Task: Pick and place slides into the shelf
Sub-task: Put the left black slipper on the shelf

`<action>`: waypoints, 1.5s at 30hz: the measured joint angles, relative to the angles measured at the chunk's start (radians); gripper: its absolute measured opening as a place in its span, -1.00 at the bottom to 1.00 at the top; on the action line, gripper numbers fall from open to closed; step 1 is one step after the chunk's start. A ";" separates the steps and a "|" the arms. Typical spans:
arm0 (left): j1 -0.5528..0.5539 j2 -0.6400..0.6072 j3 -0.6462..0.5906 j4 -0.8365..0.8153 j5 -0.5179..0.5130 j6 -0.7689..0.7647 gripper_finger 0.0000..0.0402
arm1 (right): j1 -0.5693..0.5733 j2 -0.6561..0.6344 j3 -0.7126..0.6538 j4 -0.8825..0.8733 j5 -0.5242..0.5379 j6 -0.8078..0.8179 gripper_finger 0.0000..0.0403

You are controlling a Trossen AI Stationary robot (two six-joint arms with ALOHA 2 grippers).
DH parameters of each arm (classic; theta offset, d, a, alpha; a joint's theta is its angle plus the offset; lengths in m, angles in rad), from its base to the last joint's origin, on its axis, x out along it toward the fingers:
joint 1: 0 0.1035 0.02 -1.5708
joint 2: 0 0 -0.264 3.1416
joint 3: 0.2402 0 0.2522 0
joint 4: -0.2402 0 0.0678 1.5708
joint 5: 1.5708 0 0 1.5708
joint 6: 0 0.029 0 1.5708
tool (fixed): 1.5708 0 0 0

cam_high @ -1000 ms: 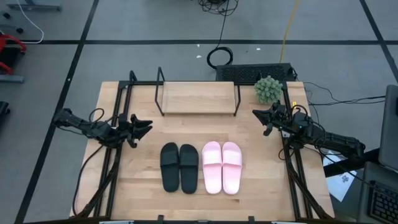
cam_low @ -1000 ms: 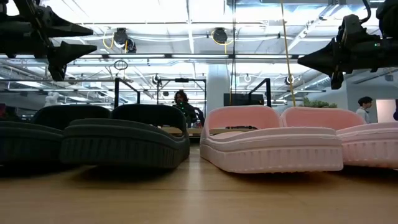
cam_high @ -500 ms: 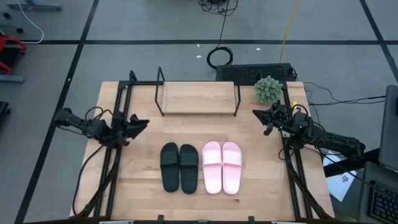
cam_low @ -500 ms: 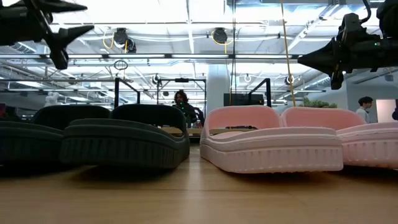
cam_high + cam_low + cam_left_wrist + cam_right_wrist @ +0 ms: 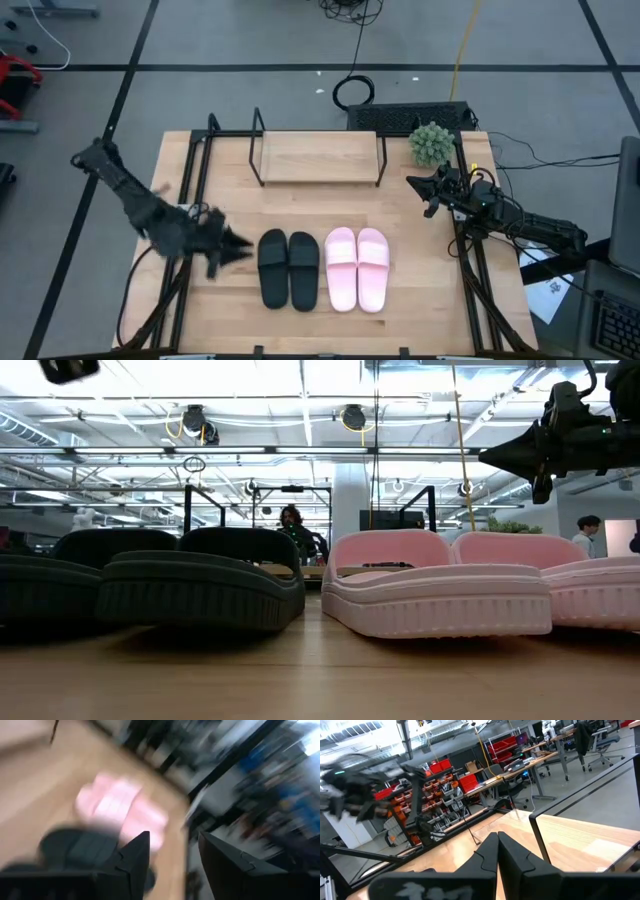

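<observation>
Here the left tool (image 5: 238,250) swings high over the bench (image 5: 400,320), its fingers spread and holding nothing, the black slides (image 5: 288,268) just beyond its tips and the pink slides (image 5: 357,268) past them. The shelf (image 5: 318,158) stands well behind it. The right tool (image 5: 415,183) waits at the bench's right edge, fingers pressed together, empty, beside a small plant (image 5: 431,143).

robotics lab, red parts bins (image 5: 470,782), workbenches (image 5: 520,767), ceiling ducts (image 5: 200,420)
</observation>
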 joint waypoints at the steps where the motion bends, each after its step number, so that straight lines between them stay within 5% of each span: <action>1: -0.024 0.074 0.056 -0.095 -0.002 -0.069 -0.15 | 0.000 0.000 0.000 0.000 0.000 -0.002 -1.00; 7: -0.124 0.453 0.273 -0.375 0.012 -0.352 -0.15 | 0.000 0.000 0.000 0.000 0.002 -0.015 -1.00; 17: -0.104 0.785 0.354 -0.388 0.051 -0.423 -0.15 | 0.000 0.000 0.000 0.000 0.077 -0.034 -1.00; 34: 0.060 0.827 0.356 -0.617 0.030 -0.443 -0.15 | 0.000 0.000 0.000 -0.002 0.075 0.000 -1.00; 45: 0.086 0.827 0.356 -0.564 0.050 -0.464 -0.15 | 0.000 0.000 0.000 -0.006 0.074 -0.003 -1.00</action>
